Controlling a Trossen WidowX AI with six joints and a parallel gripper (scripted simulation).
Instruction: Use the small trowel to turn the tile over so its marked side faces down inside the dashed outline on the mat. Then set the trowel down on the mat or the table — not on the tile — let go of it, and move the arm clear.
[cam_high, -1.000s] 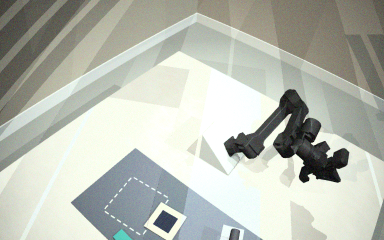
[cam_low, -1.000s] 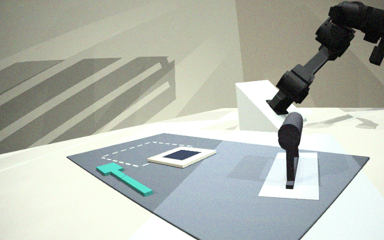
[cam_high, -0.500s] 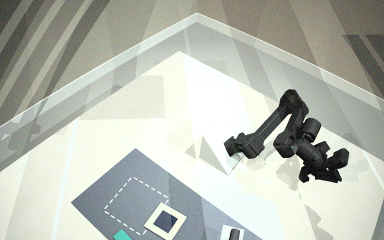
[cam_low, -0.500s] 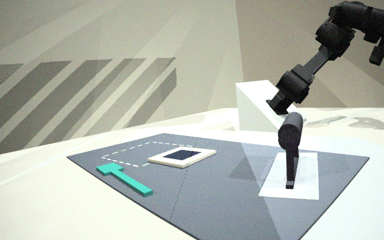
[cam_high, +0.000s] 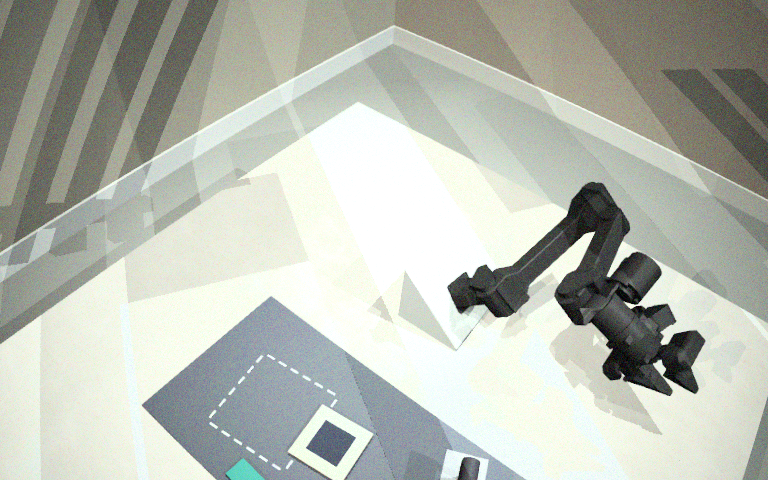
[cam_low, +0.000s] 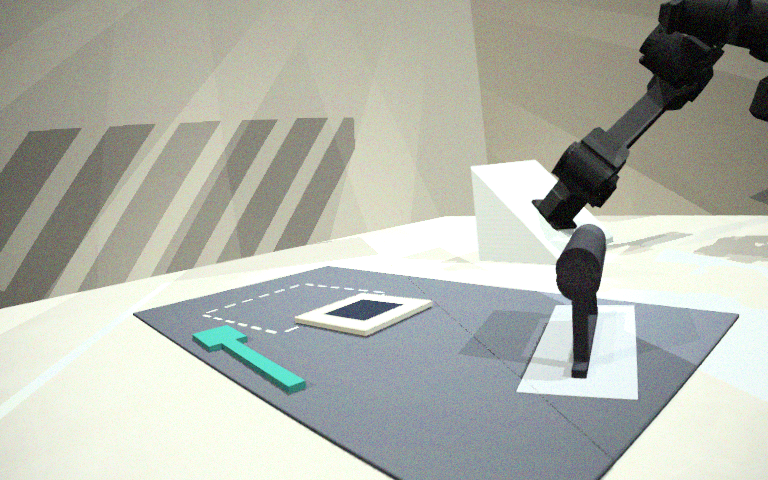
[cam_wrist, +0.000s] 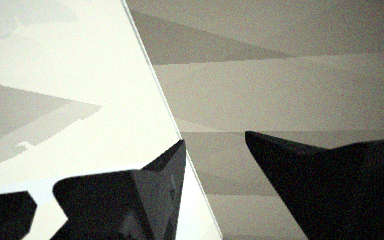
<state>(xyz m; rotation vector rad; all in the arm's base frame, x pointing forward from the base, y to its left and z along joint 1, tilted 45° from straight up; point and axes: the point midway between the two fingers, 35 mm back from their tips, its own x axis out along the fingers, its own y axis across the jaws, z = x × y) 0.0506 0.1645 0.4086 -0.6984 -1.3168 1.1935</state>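
Observation:
A cream tile (cam_high: 331, 441) (cam_low: 365, 309) lies flat on the grey mat (cam_high: 198, 384) (cam_low: 396, 407), its dark square mark facing up. It covers part of one side of the dashed outline (cam_high: 267, 356) (cam_low: 306, 284) and lies mostly outside it. The small trowel, with a white flat blade (cam_low: 611, 362) and an upright black post under a cylindrical handle (cam_high: 468, 468) (cam_low: 580, 263), stands on the mat; its lower part is cut off in the top view. My gripper (cam_high: 684, 390) (cam_wrist: 214, 140) is open and empty, above the table, away from mat and tools; its fingertips are out of view in the exterior view.
A flat teal tool (cam_high: 243, 469) (cam_low: 263, 365) with a broad end lies on the mat near the outline. A white wedge block (cam_high: 419, 311) (cam_low: 498, 226) stands on the table behind the mat, beside the arm's base. A pale table edge (cam_high: 317, 70) runs along the back.

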